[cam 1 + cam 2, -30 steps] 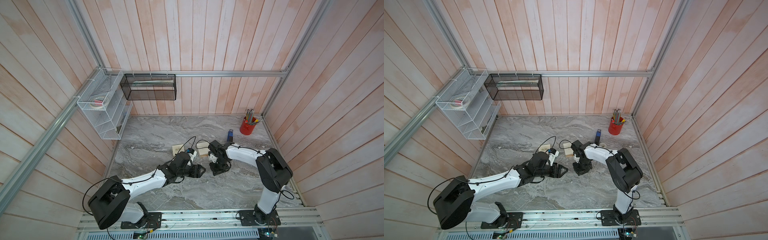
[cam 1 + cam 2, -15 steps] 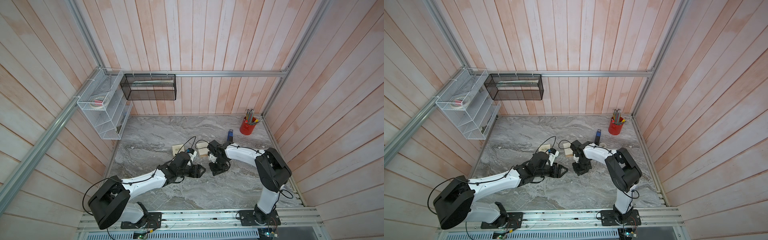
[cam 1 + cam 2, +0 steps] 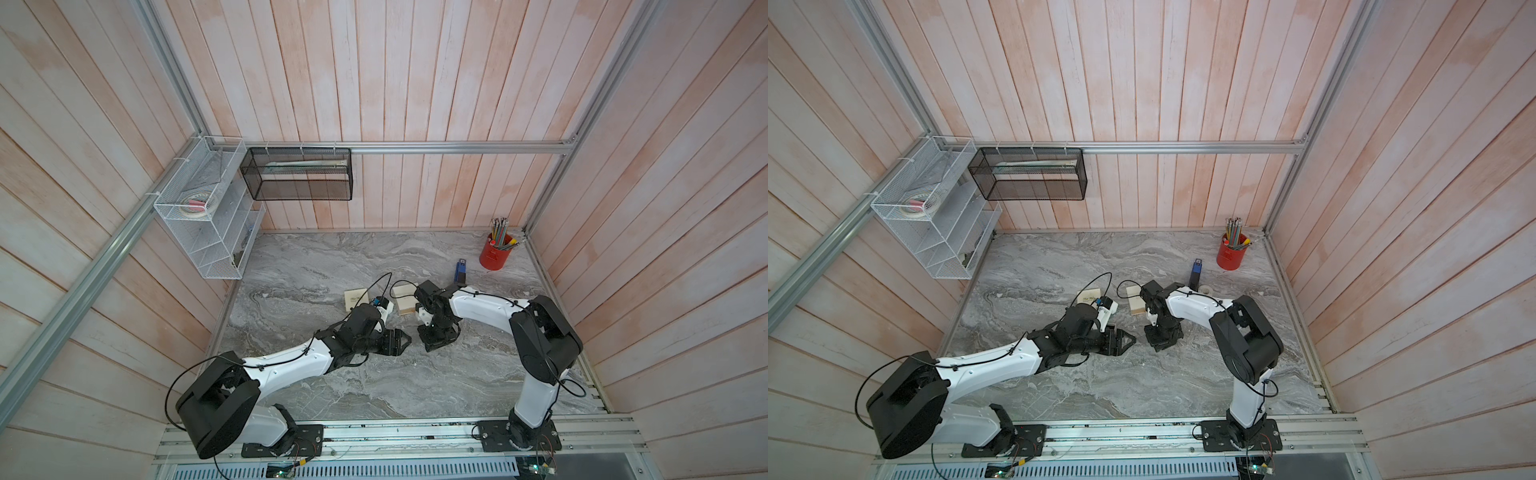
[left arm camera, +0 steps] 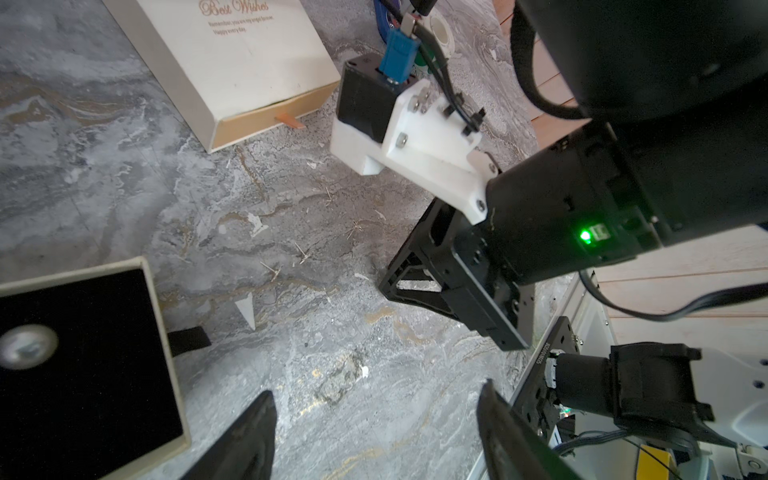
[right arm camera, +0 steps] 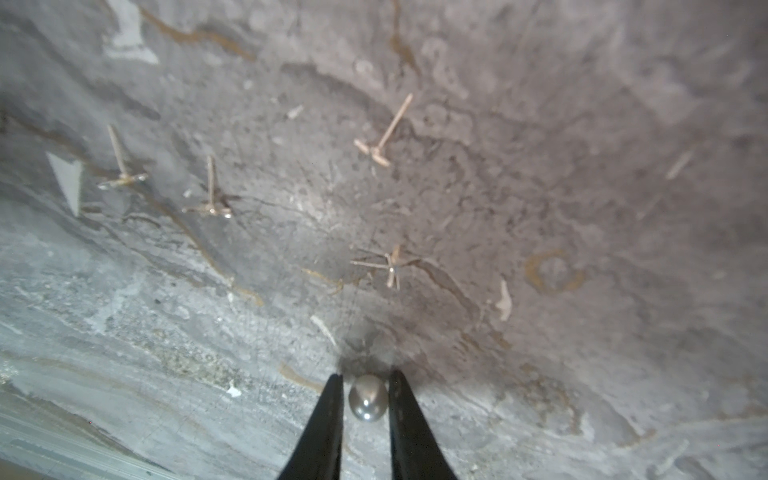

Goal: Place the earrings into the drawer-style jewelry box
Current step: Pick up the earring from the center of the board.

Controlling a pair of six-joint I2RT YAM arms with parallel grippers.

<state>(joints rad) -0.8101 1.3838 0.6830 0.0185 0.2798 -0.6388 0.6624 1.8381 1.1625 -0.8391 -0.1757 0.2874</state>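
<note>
Glossy pearl earring (image 5: 368, 402), matt stone tabletop (image 5: 166, 332)

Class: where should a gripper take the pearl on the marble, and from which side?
Probably pinch the pearl across its widest part, from above: it is round and lies low on the marble, so only its sides offer purchase. The right gripper flanks it so.

Pale pink plank walls (image 3: 415, 83) enclose a grey marbled worktop (image 3: 324, 257). A white wire rack (image 3: 199, 232) and a black mesh basket (image 3: 299, 189) hang from aluminium rails (image 3: 457, 146) near the back left corner.
</note>
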